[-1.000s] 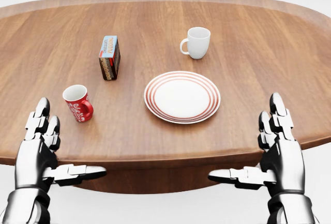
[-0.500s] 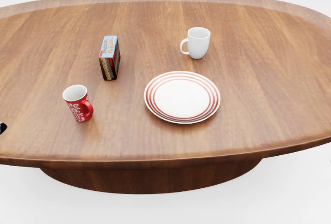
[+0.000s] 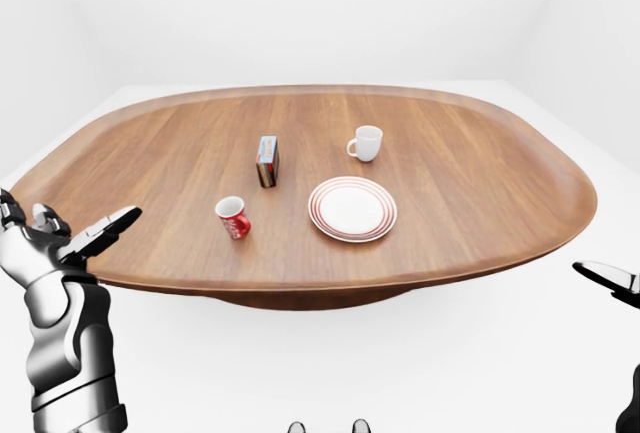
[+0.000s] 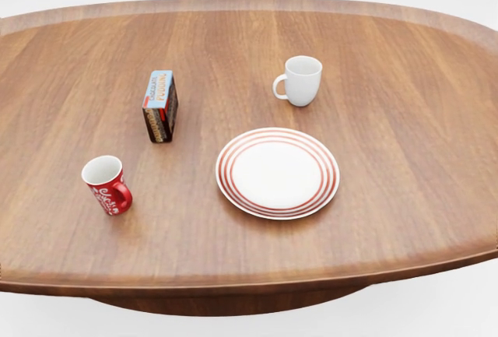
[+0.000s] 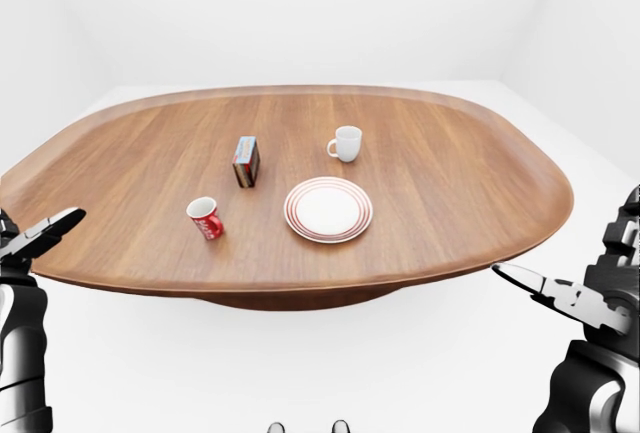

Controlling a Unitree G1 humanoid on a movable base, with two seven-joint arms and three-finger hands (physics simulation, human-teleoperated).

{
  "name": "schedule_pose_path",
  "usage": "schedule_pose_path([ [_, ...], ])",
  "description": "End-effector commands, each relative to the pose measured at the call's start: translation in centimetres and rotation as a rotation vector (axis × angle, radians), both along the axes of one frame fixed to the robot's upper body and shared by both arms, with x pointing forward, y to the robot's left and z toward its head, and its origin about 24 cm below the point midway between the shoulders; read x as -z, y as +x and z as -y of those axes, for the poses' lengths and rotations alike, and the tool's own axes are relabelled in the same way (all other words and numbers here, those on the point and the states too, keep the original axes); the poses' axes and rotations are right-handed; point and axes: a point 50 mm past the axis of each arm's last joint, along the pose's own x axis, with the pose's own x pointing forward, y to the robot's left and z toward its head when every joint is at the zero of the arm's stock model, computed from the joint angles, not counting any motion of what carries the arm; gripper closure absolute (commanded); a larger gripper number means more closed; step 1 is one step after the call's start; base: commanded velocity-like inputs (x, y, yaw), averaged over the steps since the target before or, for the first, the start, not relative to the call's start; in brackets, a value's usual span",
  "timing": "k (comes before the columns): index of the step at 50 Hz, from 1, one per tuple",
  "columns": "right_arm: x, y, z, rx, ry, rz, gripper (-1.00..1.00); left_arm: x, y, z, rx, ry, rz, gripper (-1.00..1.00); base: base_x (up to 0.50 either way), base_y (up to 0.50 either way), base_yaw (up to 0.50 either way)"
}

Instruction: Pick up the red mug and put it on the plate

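A: Step in hand?

B: Pre-reach, I judge. Nothing is held. Left hand [image 3: 62,243] hangs off the table's [image 4: 389,57] near-left edge, fingers spread and empty. Right hand [image 5: 590,298] sits off the near-right edge, fingers also extended, gripping nothing. Neither shows in the head view.

A: Where's the mug?

B: Red mug [image 4: 106,185] stands upright on the near-left part of the table, handle toward the lower right in the head view, mouth up. Plate [image 4: 277,172] lies to its right, well apart, bare, red rings round the rim.

A: Next move calls for what?

B: Probably a left-hand reach; that hand is the nearer one. It needs to come up over the table edge, close round the mug body, lift, carry right and set down on the plate's centre.

A: Anything else around?

B: Small box [image 4: 159,106] stands farther off than the mug, slightly right of it. White mug [image 4: 299,80] is beyond the plate, on the far side. Neither lies on the straight path from mug to plate, so the carry looks unobstructed. Main risk, in my view: knocking the mug over on approach.
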Motion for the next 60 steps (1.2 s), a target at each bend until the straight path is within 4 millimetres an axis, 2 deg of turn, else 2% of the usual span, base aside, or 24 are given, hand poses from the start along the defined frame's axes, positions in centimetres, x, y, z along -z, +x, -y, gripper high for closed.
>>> schedule_pose_path([
  [1, 0.5, 0.1, 0.1, -0.004, 0.009, -0.019, -1.0, -0.4, -0.1, -0.3, -0.01, -0.009, 0.017, -1.0, 0.5, 0.0, 0.0],
  [3, -0.6, -0.2, 0.0, 0.003, -0.01, 0.024, -1.0, -0.3, -0.1, -0.3, -0.01, -0.01, 0.017, -1.0, 0.5, 0.0, 0.0],
  [9, -0.9, -0.4, -0.2, 0.006, -0.016, 0.039, -1.0, -0.5, -0.3, -0.3, -0.011, -0.007, 0.023, -1.0, 0.5, 0.0, 0.0],
  [15, -0.9, -0.4, -0.2, 0.005, -0.017, 0.039, -1.0, -0.5, -0.3, -0.4, -0.012, -0.006, 0.025, -1.0, 0.5, 0.0, 0.0],
  [16, -0.1, -0.2, -0.2, 0.0, -0.005, 0.009, -1.0, -0.5, -0.3, -0.4, -0.012, -0.007, 0.025, -1.0, 0.5, 0.0, 0.0],
  [19, 0.1, -0.1, -0.2, -0.003, 0.0, -0.002, -1.0, -0.4, -0.2, -0.4, -0.011, -0.009, 0.02, -1.0, 0.5, 0.0, 0.0],
  [20, -0.5, -0.2, -0.2, 0.001, -0.011, 0.024, -1.0, -0.4, -0.2, -0.4, -0.011, -0.01, 0.02, -1.0, 0.5, 0.0, 0.0],
  [23, 0.1, 0.0, -0.2, -0.004, 0.001, -0.002, -1.0, -0.5, -0.2, -0.5, -0.012, -0.009, 0.025, -1.0, 0.5, 0.0, 0.0],
  [26, -0.8, -0.2, -0.1, 0.003, -0.014, 0.036, -1.0, -0.5, -0.2, -0.4, -0.011, -0.011, 0.023, -1.0, 0.5, 0.0, 0.0],
  [28, -0.2, -0.1, -0.1, -0.001, -0.006, 0.011, -1.0, -0.4, -0.2, -0.4, -0.011, -0.012, 0.021, -1.0, 0.5, 0.0, 0.0],
  [30, -0.9, -0.3, -0.1, 0.003, -0.017, 0.04, -1.0, -0.4, -0.1, -0.4, -0.012, -0.012, 0.02, -1.0, 0.5, 0.0, 0.0],
  [39, -0.6, -0.2, 0.0, 0.001, -0.013, 0.028, -1.0, -0.4, -0.2, -0.4, -0.011, -0.014, 0.023, -1.0, 0.5, 0.0, 0.0],
  [41, 0.1, 0.2, -0.4, -0.003, -0.033, -0.026, -1.0, -0.3, -0.1, -0.4, -0.011, -0.016, 0.02, -1.0, -0.08, 0.0, 0.0],
  [52, -0.5, 0.0, -0.4, -0.002, -0.039, 0.006, -1.0, -0.2, -0.1, -0.3, -0.01, -0.017, 0.013, -1.0, -0.1, 0.0, 0.0],
  [60, 0.1, 0.4, -0.4, -0.004, -0.043, -0.03, -1.0, -0.1, 0.0, -0.3, -0.009, -0.019, 0.008, -1.0, 0.09, 0.25, 0.0],
])
